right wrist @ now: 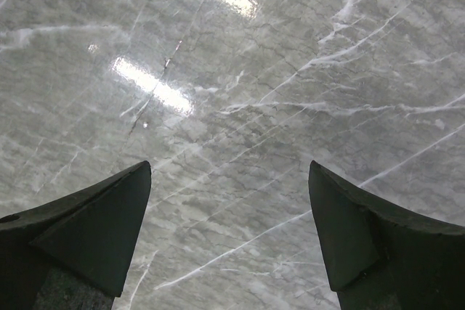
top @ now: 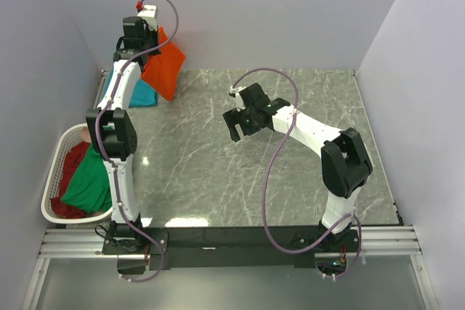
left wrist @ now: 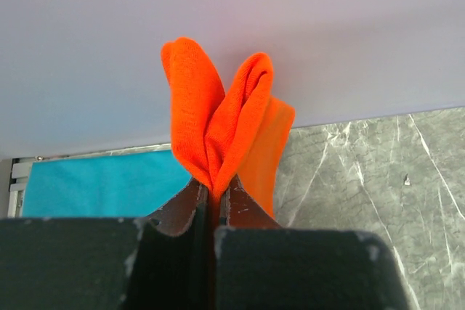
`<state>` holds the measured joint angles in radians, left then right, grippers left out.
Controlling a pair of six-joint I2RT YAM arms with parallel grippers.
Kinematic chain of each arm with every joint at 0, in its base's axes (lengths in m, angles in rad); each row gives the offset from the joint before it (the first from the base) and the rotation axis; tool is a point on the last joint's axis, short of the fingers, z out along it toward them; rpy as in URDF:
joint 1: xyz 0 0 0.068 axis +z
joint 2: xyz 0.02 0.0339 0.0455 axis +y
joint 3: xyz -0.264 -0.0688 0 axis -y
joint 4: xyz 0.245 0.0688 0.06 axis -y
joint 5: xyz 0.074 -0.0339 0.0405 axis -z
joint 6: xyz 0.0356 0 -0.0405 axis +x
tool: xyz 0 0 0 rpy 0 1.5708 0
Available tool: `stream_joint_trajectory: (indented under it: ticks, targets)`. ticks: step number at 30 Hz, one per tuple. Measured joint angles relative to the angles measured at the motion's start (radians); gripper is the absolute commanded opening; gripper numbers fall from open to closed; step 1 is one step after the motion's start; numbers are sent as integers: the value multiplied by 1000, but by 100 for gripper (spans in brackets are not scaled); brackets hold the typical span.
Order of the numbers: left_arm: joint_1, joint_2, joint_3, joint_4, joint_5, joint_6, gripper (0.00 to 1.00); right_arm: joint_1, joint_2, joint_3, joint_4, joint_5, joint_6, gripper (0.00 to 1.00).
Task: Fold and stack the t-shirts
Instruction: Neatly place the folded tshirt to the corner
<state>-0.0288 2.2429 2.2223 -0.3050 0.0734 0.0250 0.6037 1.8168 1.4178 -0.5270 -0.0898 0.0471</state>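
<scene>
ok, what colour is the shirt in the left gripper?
The shirt is bright orange; left wrist view shows it best.

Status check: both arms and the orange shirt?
Left gripper shut on orange t-shirt, hanging from it. Right gripper open, empty over table. Nothing in the way.

Probably a robotics lab, blank walls (top: 290, 12), marble-patterned table (top: 211, 179)

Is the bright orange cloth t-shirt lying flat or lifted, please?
Lifted: the orange t-shirt hangs bunched from the shut, raised left hand.
</scene>
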Motion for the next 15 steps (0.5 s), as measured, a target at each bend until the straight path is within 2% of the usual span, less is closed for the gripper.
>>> stream_joint_trajectory:
  ticks: [15]
  targets:
    - [26,0,-4,-14,8,16,0,0,1,0,0,4,0,95]
